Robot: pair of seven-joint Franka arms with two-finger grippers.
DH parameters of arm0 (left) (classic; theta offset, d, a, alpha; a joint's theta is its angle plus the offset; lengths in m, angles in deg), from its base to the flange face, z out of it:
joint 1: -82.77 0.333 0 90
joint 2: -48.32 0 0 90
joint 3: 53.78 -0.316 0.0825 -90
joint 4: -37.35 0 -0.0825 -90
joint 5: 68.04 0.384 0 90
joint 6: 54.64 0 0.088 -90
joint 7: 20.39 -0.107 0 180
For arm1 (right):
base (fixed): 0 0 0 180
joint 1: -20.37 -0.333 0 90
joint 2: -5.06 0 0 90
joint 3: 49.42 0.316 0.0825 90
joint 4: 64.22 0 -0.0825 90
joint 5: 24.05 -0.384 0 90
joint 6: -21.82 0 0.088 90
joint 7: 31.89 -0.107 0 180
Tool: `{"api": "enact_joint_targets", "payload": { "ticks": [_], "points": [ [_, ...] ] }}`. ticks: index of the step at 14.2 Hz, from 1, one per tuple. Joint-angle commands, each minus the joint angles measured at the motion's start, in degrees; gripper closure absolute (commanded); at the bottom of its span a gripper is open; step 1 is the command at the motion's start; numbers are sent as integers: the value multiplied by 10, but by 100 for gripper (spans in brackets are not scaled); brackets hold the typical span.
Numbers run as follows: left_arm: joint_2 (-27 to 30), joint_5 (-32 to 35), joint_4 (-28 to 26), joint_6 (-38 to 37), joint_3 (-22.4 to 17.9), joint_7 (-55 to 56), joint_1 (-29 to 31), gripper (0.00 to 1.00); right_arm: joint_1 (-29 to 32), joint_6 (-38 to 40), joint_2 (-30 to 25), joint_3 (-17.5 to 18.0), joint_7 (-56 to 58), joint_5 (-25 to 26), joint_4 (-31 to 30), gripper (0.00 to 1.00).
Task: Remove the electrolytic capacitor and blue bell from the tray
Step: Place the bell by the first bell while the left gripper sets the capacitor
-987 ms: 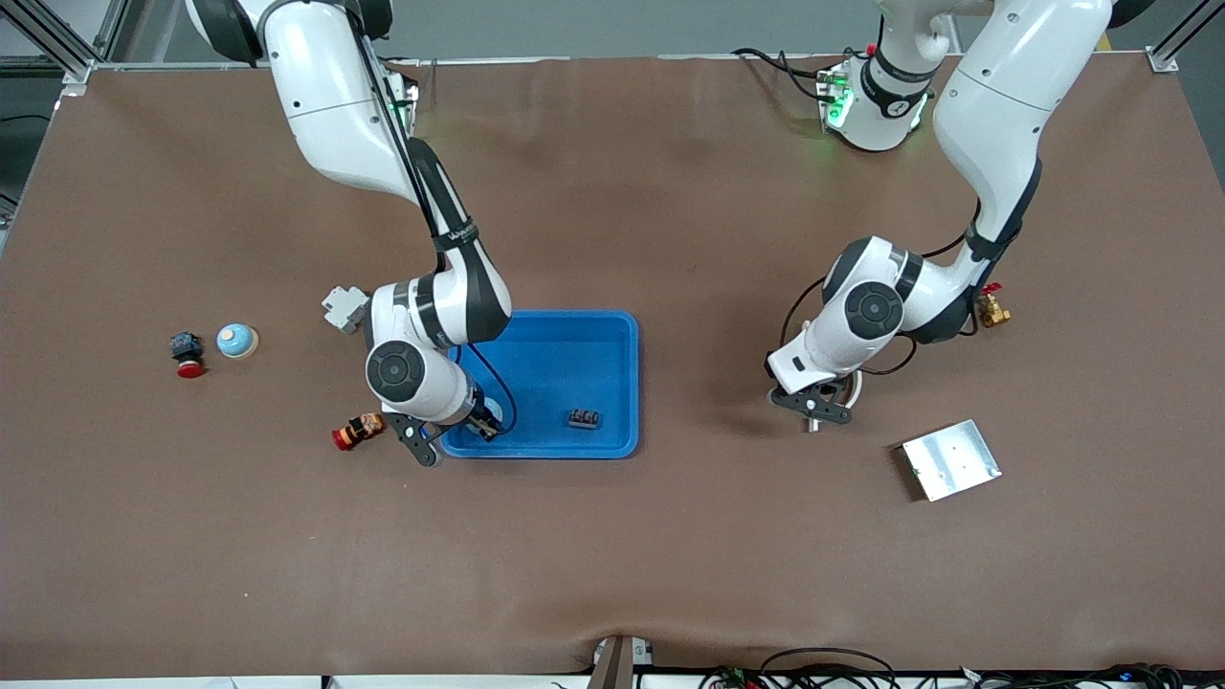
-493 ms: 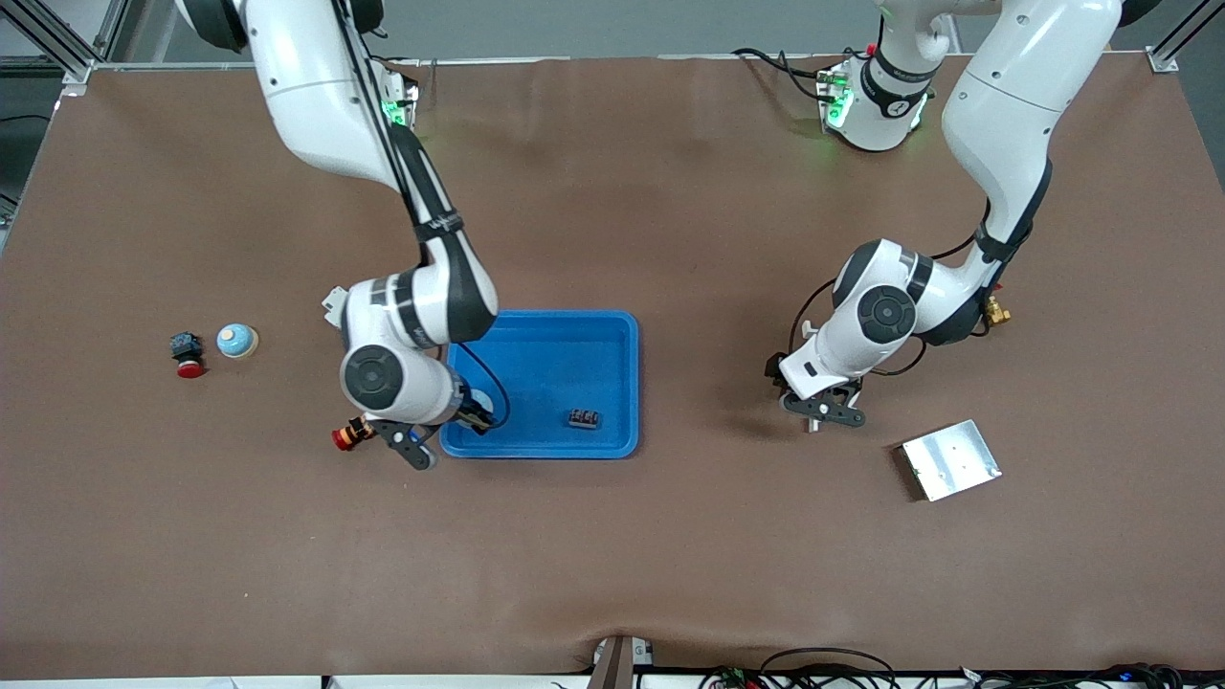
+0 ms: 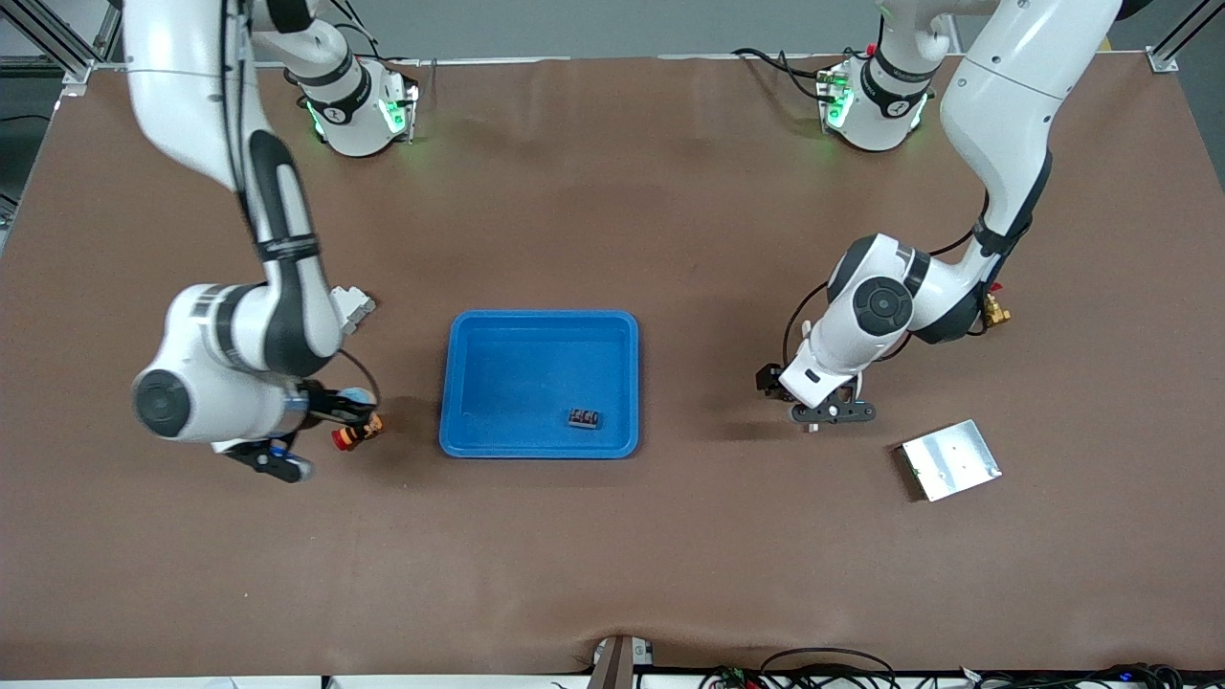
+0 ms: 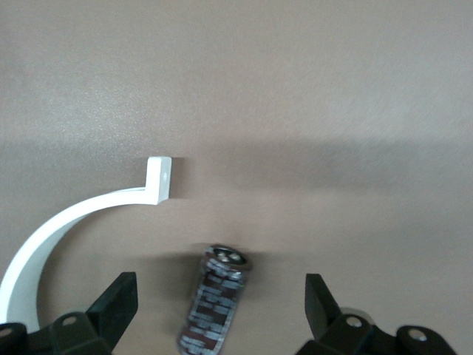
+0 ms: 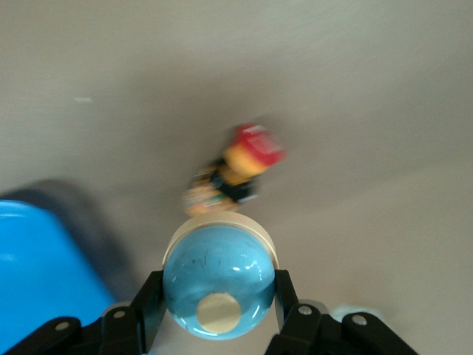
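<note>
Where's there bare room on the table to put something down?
Free patches: the brown table nearer the camera than the blue tray, and the stretch between the tray and the left gripper. Crowded: around the small toy figure with the red cap, where the right gripper holds the bell.

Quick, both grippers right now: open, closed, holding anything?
Left gripper: jaws open, holding nothing; the capacitor lies on the table between them.
Right gripper: jaws closed on the blue bell, over the table beside the blue tray.
</note>
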Motion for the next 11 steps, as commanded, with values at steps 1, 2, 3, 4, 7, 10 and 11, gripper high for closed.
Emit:
{"api": "enact_joint_targets", "payload": {
  "ticks": [1,2,3,4,7,10,11],
  "points": [
    [10,7,23,-41,7,102,-15,0,24,-25,-17,-9,115,8,-43,78],
    [7,7,39,-60,6,143,-27,0,28,-41,-16,-15,147,10,-51,78],
    [6,4,55,-86,8,172,-30,0,30,-52,-14,-22,167,14,-55,78],
    [-2,4,71,-99,13,207,-33,0,33,-64,-11,-22,172,16,-56,77],
    [-15,4,100,-104,19,306,-56,0,29,-109,24,-22,165,16,-53,75],
    [-27,-9,119,-104,21,364,-64,0,33,-105,26,-21,169,15,-54,52],
    [-32,-20,131,-104,22,392,-69,0,33,-109,31,-21,169,16,-55,11]
  ]
}}
